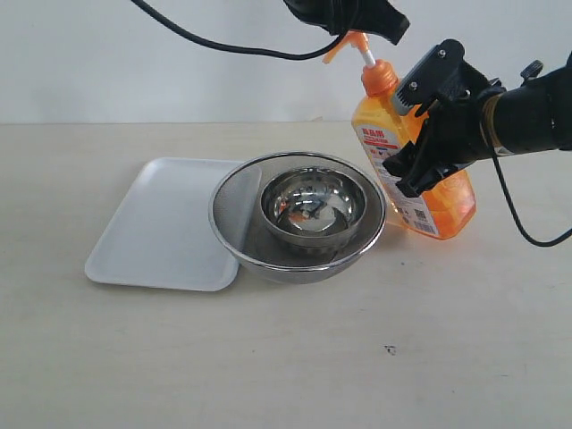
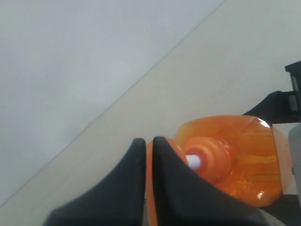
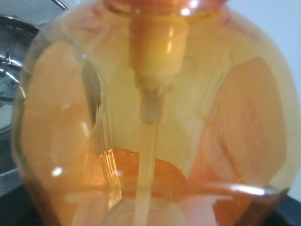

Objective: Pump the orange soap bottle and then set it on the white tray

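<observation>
The orange soap bottle (image 1: 451, 204) stands tilted on the table just right of the mesh strainer, its top leaning left. My right gripper (image 1: 407, 134) is shut on its body, one finger on each side. In the right wrist view the bottle (image 3: 155, 94) fills the frame and hides the fingers. My left gripper (image 1: 357, 20) is shut and sits right on top of the orange pump head (image 1: 356, 43). From the left wrist, the black fingertips (image 2: 136, 155) lie over the pump head (image 2: 149, 162), above the white stem and the bottle (image 2: 249, 155). The white tray (image 1: 152, 223) lies flat at the left with nothing on it.
A round steel mesh strainer (image 1: 234, 207) overlaps the tray's right edge, with a steel bowl (image 1: 313, 206) inside it. It sits close beside the bottle's left side. A black cable hangs across the top of the exterior view.
</observation>
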You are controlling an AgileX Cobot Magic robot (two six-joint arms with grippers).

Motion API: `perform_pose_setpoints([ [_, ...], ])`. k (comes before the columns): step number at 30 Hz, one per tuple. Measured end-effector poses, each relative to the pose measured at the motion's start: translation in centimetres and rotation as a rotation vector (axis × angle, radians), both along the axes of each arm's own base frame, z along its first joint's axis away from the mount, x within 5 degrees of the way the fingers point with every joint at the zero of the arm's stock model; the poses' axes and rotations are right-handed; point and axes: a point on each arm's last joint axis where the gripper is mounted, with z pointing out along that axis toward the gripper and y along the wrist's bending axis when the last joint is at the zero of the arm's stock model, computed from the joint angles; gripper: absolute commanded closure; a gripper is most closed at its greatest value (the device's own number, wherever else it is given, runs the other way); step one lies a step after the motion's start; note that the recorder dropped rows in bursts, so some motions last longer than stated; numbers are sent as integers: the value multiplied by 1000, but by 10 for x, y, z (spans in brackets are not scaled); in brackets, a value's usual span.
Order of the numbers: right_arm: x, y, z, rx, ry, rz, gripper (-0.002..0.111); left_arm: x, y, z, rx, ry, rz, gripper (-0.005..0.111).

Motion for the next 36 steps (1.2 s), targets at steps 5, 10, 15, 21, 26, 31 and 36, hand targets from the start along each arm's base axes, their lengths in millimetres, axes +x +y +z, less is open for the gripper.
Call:
perform_pose_setpoints([
  [5, 0, 0, 0, -1, 0, 1, 108, 0, 0, 0, 2, 6, 1, 102],
  [10, 0, 0, 0, -4, -1, -2, 108, 0, -1, -2, -17, 27, 2, 102],
  [15, 1, -2, 0, -21, -7, -12, 108, 5, -2, -9, -10, 36, 6, 102],
  [21, 1, -3, -1, -36, -11, -15, 108, 6, -2, -10, -7, 37, 9, 102],
  [26, 1, -4, -1, -39, -10, -14, 108, 6, -2, -11, -6, 39, 8, 102],
  [31, 1, -4, 0, -41, -13, -14, 108, 6, -1, -11, -3, 39, 7, 102],
  [36, 1, -4, 0, -41, -13, -14, 108, 6, -1, -11, -3, 39, 7, 102],
])
